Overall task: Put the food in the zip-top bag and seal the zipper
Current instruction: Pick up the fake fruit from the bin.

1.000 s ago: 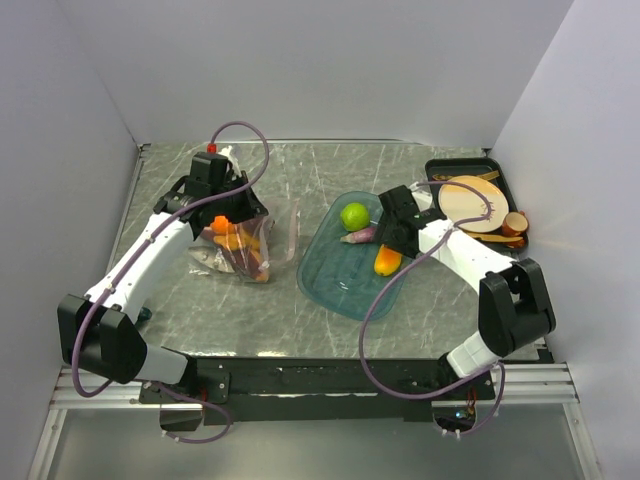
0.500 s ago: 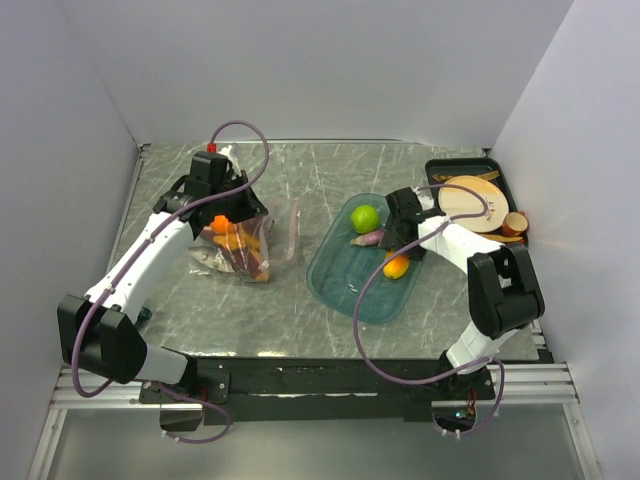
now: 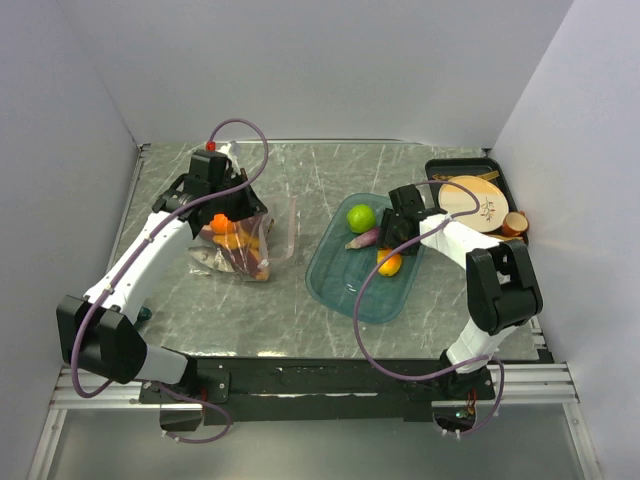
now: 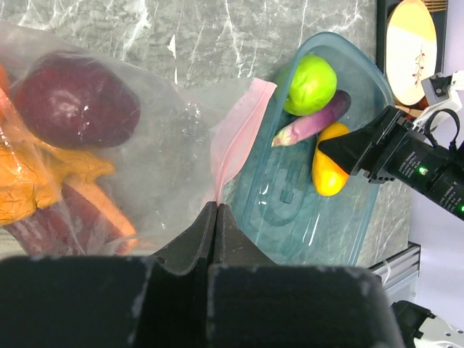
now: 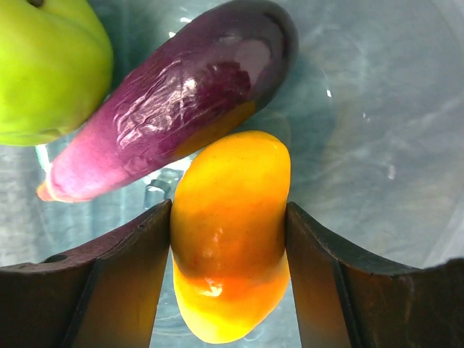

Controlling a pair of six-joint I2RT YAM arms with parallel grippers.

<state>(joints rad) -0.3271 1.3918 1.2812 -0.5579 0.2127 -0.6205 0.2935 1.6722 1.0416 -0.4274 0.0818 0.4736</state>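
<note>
Left gripper: closed at the lower centre of the left wrist view, its two fingers pressed together on the edge of the zip-top bag, just below the zipper.
Right gripper: closed around the orange-yellow fruit; in the right wrist view a finger is seen touching each side of it.
Zip-top bag: seen left of centre in the top view, held by the left gripper above the grey marbled table; the pink zipper strip is turned toward the teal tray and is not pressed shut.
Food in the bag: a dark red apple is seen at the upper left of the left wrist view, with orange pieces below it, all behind the clear plastic.
Food in the teal tray: the green apple is at the tray's upper end; the purple piece is laid slantwise just below it, touching the orange-yellow fruit.
Teal tray: set on the table right of centre in the top view, just beside the bag's mouth.
Black tray: placed at the upper right of the top view, with a beige plate on it.
</note>
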